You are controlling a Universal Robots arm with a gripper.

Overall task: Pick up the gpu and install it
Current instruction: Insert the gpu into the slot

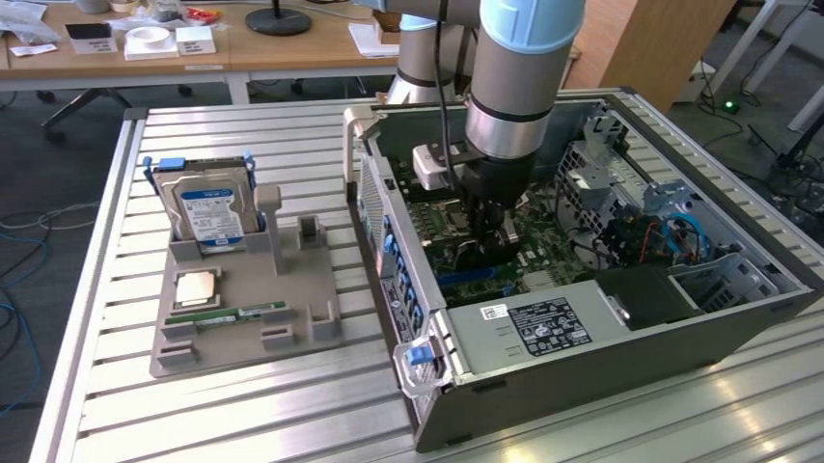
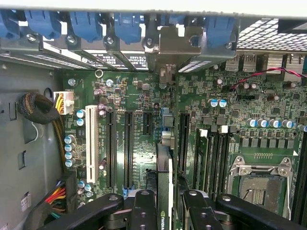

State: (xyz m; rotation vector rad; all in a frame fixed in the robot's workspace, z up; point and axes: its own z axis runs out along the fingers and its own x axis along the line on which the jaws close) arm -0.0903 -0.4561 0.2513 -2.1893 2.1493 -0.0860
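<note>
The gpu point(image 2: 164, 167) stands on edge inside the open computer case point(image 1: 618, 371), just above the green motherboard point(image 2: 139, 100). The claw point(image 2: 169, 197) is clenched on it, one black finger point(image 2: 144, 211) pressed to each face of the card. Whether its lower edge has met a slot cannot be told.

Long black expansion slots point(image 2: 128, 143) run beside the card on one flank, with a white slot point(image 2: 90, 143) further out. On the other flank lie the memory slots point(image 2: 211, 158), and past them the bare CPU socket point(image 2: 259, 187). Ahead of the card, at the case's rear wall, sits a row of blue slot latches point(image 2: 91, 21) with a silvery bracket tab point(image 2: 180, 40) among them. A sleeved cable bundle point(image 2: 38, 108) curls at the board's edge, well apart.

In the exterior view the arm point(image 1: 515, 87) reaches down into the case, close to the labelled power supply point(image 1: 541, 323). On the exterior view's left, on the slatted tabletop point(image 1: 258, 424), a grey holder point(image 1: 289, 333) carries a hard drive point(image 1: 212, 212), a processor point(image 1: 193, 287) and a memory stick point(image 1: 232, 313).
</note>
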